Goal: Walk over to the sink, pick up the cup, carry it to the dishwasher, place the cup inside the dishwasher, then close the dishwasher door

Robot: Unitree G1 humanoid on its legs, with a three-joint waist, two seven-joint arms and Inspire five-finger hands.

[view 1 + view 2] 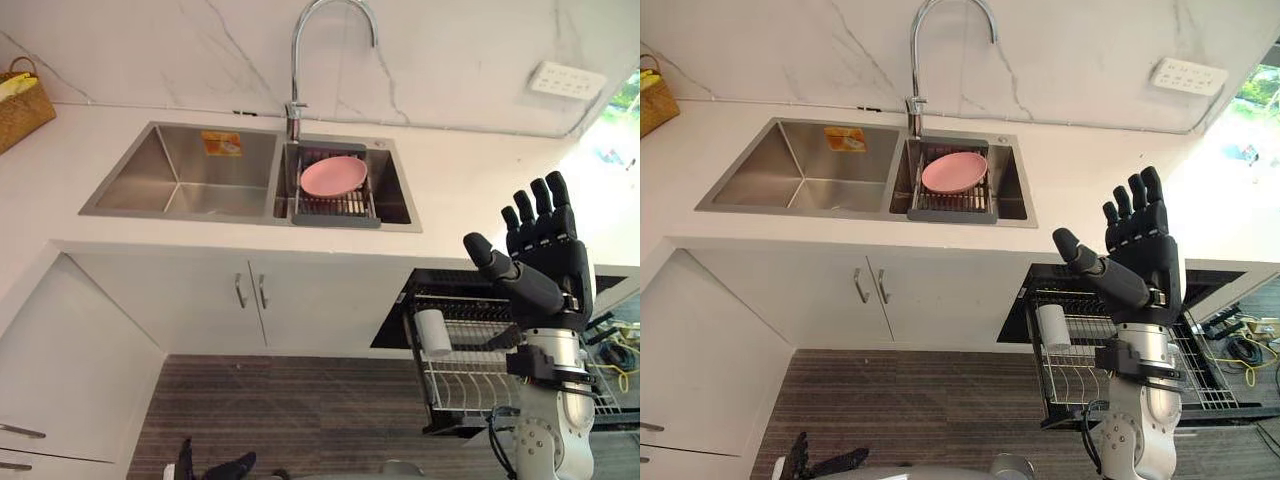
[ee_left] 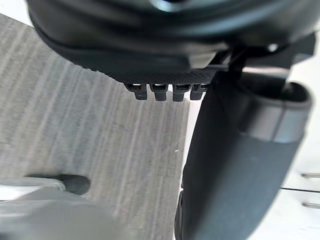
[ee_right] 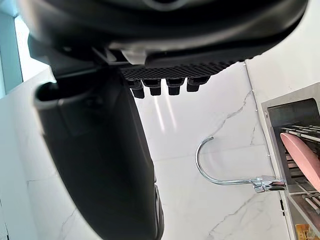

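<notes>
The white cup (image 1: 433, 332) stands at the left end of the pulled-out dishwasher rack (image 1: 470, 385). The right hand (image 1: 545, 265) is raised above the rack, fingers spread and empty. The left hand (image 2: 170, 75) hangs loose-fingered over the floor (image 2: 75, 125). Placing appears done; the next move is probably sliding the rack in and shutting the door.

White desk (image 1: 480, 190) with a steel sink (image 1: 180, 170); a dishwasher rack (image 1: 470, 380) pulled out above the striped floor (image 1: 300, 410).
A woven basket (image 1: 20, 105) sits at the desk's far left end. A chrome faucet (image 1: 300, 60) rises behind the divider between the sink's two bowls. In the right bowl a drain rack (image 1: 335, 207) holds a pink plate (image 1: 333, 176). A white cup (image 1: 432, 332) sits at the dishwasher rack's left end.
</notes>
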